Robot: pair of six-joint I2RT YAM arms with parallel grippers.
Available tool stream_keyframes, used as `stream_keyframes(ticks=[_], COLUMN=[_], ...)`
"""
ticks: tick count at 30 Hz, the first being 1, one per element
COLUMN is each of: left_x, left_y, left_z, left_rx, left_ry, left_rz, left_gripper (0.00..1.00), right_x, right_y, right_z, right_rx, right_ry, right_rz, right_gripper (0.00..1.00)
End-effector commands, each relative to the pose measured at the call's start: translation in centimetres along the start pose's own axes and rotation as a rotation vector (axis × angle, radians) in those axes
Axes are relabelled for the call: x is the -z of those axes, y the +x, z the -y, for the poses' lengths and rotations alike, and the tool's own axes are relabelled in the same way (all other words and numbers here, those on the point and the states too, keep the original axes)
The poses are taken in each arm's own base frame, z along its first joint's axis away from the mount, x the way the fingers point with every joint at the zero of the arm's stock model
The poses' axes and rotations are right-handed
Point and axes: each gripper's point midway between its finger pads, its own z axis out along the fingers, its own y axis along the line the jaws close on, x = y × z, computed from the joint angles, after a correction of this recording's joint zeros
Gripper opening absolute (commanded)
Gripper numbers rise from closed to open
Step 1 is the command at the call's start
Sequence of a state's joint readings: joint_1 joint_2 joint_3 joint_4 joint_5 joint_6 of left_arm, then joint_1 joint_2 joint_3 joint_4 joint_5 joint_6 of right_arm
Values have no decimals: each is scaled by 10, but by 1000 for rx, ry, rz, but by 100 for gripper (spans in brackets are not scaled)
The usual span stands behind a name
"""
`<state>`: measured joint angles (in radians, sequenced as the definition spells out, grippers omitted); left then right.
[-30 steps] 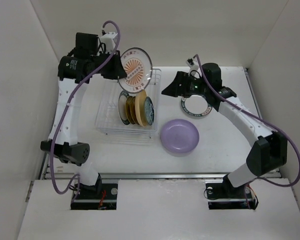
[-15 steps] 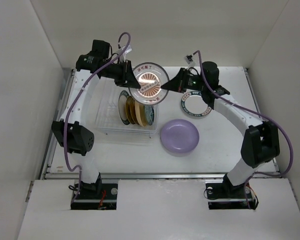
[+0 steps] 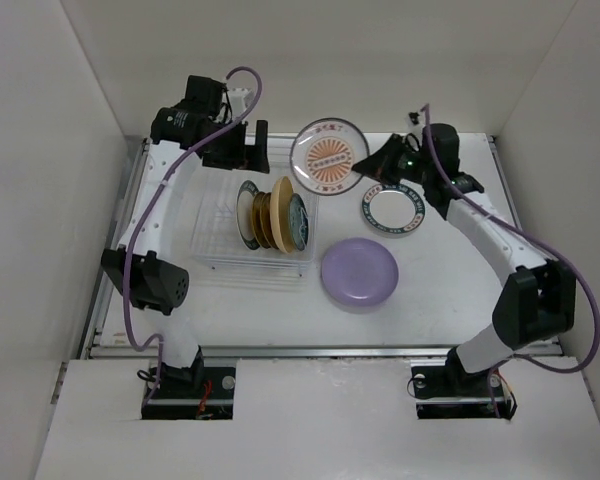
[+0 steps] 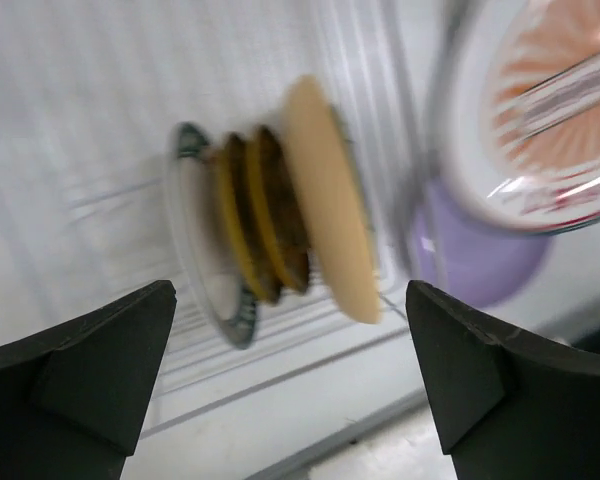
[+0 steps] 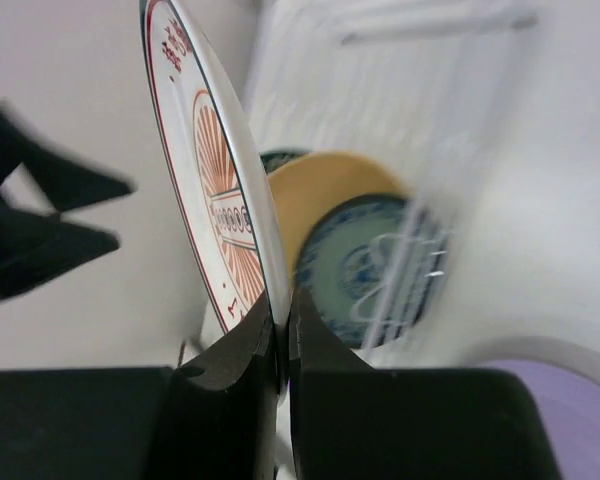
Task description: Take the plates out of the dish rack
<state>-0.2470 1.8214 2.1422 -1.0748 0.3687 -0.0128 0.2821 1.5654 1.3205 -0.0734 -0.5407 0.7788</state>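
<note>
**Top view, read from the arm bases outward.** A lavender plate (image 3: 359, 272) lies flat on the table (image 3: 440, 300), just right of the rack's near right corner. The rack (image 3: 208, 250) sits left of centre. A row of plates (image 3: 270, 218) stands on edge toward its right side, packed close. A dark-rimmed white plate (image 3: 244, 212) is at the left end of the row and a teal plate (image 3: 299, 223) at the right end. Beyond the lavender plate, a teal-rimmed plate (image 3: 391, 211) lies flat on the table, apart from the lavender plate and the rack.

Farther back, the right gripper (image 3: 368, 170) is closed on the lower right rim of the orange plate (image 3: 329, 156). This plate hangs in the air above the rack's far right corner, its face tilted toward the camera. The left gripper (image 3: 250, 150) hovers over the rack's far edge, left of the orange plate and apart from it.

**Right wrist view.** The two fingers (image 5: 230, 380) pinch the orange plate's edge. The plate stands upright out of the grip and touches nothing else.

**Left wrist view.** The fingers (image 4: 90, 370) stand wide apart with nothing between them. The racked plates show blurred below.
</note>
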Motion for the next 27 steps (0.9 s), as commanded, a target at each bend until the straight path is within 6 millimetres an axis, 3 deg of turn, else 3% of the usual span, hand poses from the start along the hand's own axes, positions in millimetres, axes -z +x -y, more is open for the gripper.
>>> stream_keyframes(ticks=[1, 2, 6, 9, 10, 13, 14, 21, 24, 25, 27], left_x=[59, 58, 51, 42, 36, 27, 20, 3, -4, -5, -8], left_y=[-19, -15, 8, 26, 28, 47, 52, 72, 74, 75, 73], left_z=[-53, -60, -78, -86, -89, -93, -99, -99, -91, -90, -87], left_rx=[-50, -57, -89, -94, -103, -95, -105, -93, -84, -92, -101], left_ry=[-383, -415, -485, -505, -505, -506, -520, -479, -423, -411, -406], left_rz=[137, 119, 23, -51, -72, -170, -202, -288, -296, -298, -299], left_gripper=[100, 100, 100, 100, 100, 100, 100, 100, 100, 100, 100], right_x=[41, 50, 75, 81, 76, 75, 70, 67, 66, 67, 72], right_y=[-42, -48, -43, -47, -40, -44, -37, -13, 4, 10, 21], right_z=[41, 70, 131, 165, 180, 200, 212, 246, 261, 265, 277], right_rx=[-60, -90, -165, -196, -214, -223, -228, -256, -273, -284, -291], right_ry=[235, 325, 506, 601, 637, 678, 700, 794, 833, 847, 901], right_rz=[202, 240, 280, 309, 284, 265, 238, 158, 104, 86, 51], right_gripper=[0, 0, 0, 0, 0, 0, 0, 0, 15, 28, 40])
